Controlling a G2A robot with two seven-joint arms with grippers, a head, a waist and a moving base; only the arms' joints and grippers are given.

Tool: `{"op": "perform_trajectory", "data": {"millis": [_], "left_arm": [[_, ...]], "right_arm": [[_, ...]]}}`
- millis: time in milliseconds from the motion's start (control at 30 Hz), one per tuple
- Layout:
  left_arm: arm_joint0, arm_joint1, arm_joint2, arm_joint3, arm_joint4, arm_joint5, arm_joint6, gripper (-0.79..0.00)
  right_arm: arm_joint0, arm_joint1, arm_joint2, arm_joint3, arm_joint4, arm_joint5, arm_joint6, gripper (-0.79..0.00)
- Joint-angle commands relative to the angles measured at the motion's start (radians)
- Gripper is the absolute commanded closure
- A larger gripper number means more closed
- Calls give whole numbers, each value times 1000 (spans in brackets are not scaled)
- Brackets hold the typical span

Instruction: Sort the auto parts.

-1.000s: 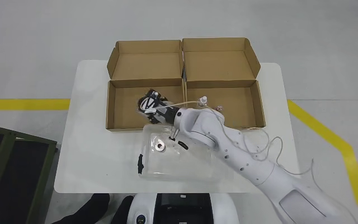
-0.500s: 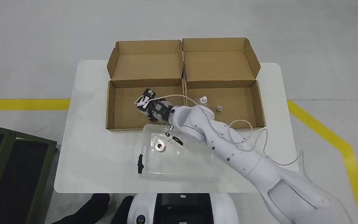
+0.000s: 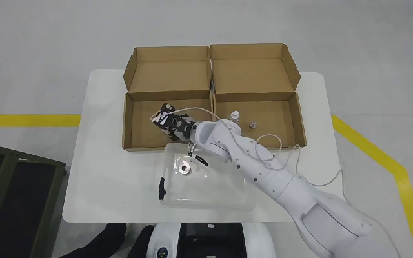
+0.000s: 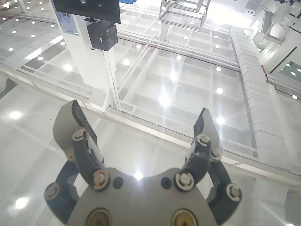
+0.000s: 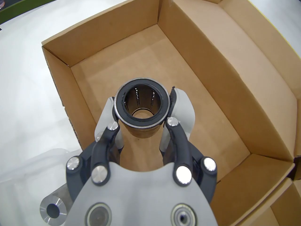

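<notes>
A white desk [image 3: 103, 180] carries three things. Two open cardboard boxes stand side by side along its far half, touching each other, lids folded back flat: the left box [image 3: 139, 132] and the right box [image 3: 287, 129]. A clear plastic bin stands on the near half, its far edge just beside both boxes' front walls.

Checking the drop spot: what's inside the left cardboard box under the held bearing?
Bare cardboard floor shows in the left box, also through the bore of the bearing. The right gripper and bearing cover the patch below them.
</notes>
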Motion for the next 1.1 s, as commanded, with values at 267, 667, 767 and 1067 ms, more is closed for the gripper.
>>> {"op": "perform_trajectory", "data": {"millis": [267,667,767,1067], "left_arm": [[0,0,0,0,0,0,0,-785],[0,0,0,0,0,0,0,-785],[0,0,0,0,0,0,0,-785],[0,0,0,0,0,0,0,-785]], "right_arm": [[6,-30,7,75,-8,-8,-8,-394],[-12,-33,55,18,-46,-34,-20,-763],[-34,-20,83,-49,-69,-50,-21,-785],[-194,46,193,-351,-157,-144,34,-785]]}}
